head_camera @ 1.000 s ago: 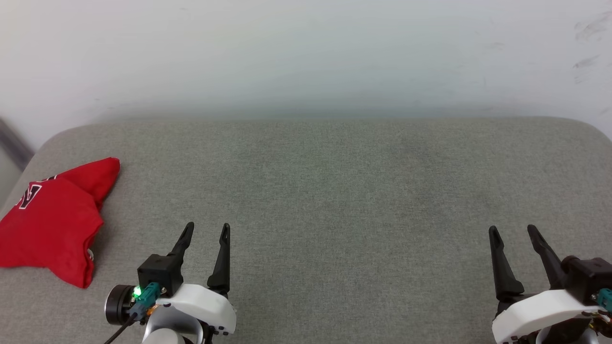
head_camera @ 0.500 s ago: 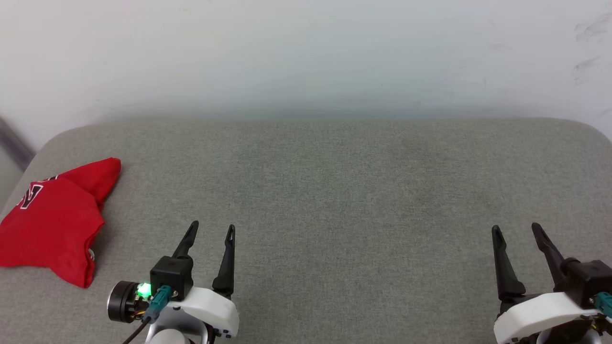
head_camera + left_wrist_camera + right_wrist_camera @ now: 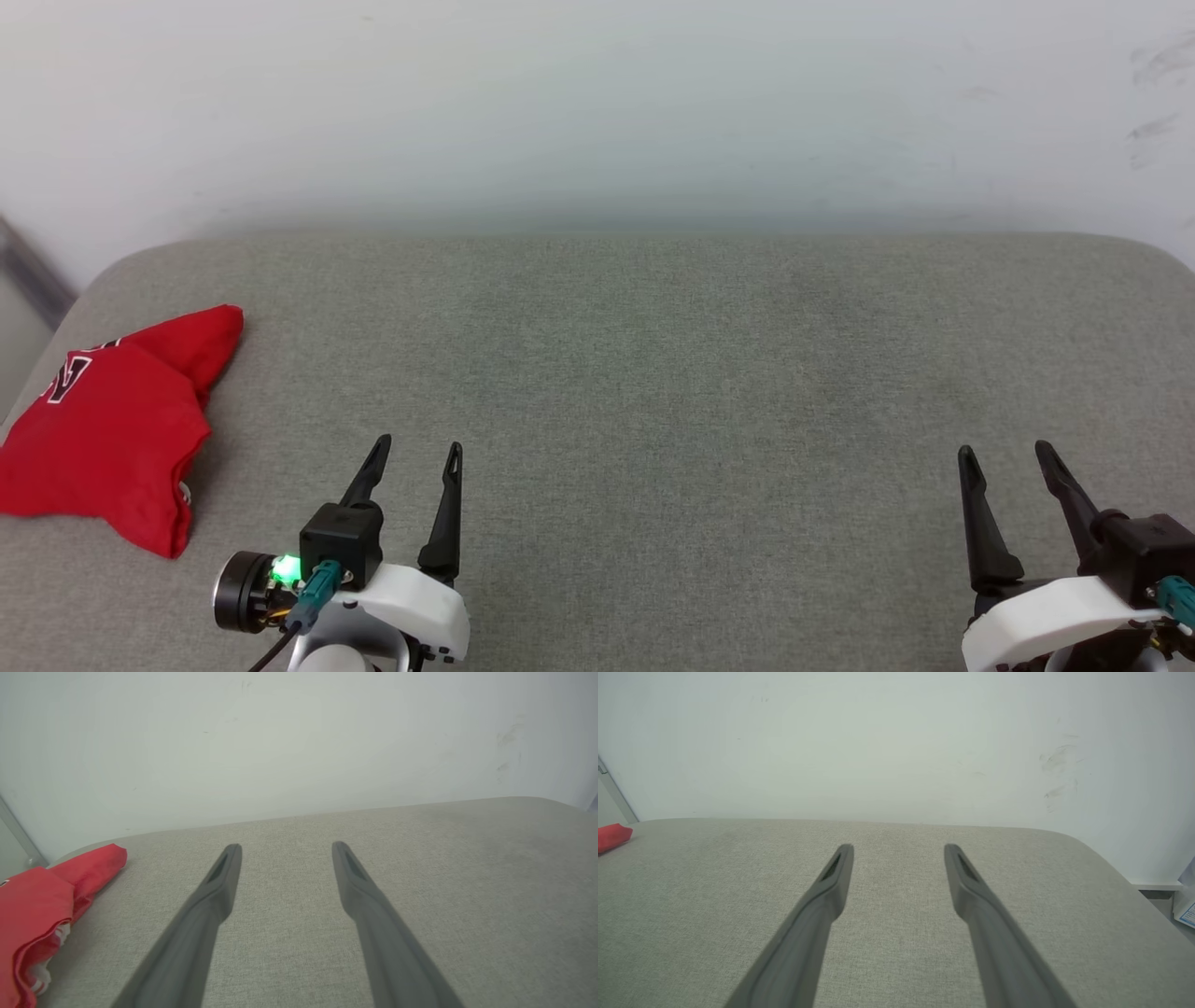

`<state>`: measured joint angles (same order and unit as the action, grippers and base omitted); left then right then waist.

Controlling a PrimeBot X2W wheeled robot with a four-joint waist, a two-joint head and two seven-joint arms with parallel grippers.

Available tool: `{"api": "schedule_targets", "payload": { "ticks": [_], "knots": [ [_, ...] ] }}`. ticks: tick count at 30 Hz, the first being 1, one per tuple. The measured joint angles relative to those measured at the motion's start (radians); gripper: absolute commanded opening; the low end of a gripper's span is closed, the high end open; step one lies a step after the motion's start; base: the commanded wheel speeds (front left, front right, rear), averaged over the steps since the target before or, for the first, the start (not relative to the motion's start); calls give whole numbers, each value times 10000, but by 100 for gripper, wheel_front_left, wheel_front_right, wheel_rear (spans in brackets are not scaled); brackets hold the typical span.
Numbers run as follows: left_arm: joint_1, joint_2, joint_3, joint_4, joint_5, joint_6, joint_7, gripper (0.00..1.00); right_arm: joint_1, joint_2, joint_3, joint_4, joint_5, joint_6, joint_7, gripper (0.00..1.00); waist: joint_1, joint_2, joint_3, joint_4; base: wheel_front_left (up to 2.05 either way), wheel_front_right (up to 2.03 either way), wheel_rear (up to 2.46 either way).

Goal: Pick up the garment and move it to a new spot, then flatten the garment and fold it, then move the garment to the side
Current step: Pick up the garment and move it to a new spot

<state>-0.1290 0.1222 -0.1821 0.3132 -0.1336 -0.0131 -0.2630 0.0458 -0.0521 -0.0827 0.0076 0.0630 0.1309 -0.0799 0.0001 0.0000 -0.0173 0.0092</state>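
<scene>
Left pincer (image 3: 418, 444) spread empty, red garment (image 3: 103, 434) apart, leftward

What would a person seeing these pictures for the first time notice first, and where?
The bright red garment stands out at once, lying bunched at the left edge of the grey padded surface. Next come the left gripper, near the garment but apart from it, and the right gripper at the lower right, both open and empty.

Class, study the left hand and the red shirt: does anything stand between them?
Nothing visible does: plain grey cushion lies between the open left hand and the shirt, which sits off to its left.
</scene>
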Motion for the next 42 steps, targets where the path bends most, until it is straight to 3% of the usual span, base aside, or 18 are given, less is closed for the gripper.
{"api": "schedule_targets", "payload": {
  "ticks": [14, 34, 42],
  "knots": [
    [-45, 167, 391, 31, -299, 261, 0, 100, 1, 0, 466, -12, 13, 0, -42, 100, 0, 0, 10, 867, 0, 0, 0],
    [-119, 378, 913, 0, -650, 489, 0, 100, -418, 10, 1365, -65, -94, 0, -77, 100, 0, 0, 97, 4192, 0, 0, 0],
    [-142, 493, 993, -54, -748, 487, 0, 100, -535, 12, 1551, -31, -102, 0, -94, 100, 0, 0, 201, 5058, 0, 0, 0]
  ]
}}
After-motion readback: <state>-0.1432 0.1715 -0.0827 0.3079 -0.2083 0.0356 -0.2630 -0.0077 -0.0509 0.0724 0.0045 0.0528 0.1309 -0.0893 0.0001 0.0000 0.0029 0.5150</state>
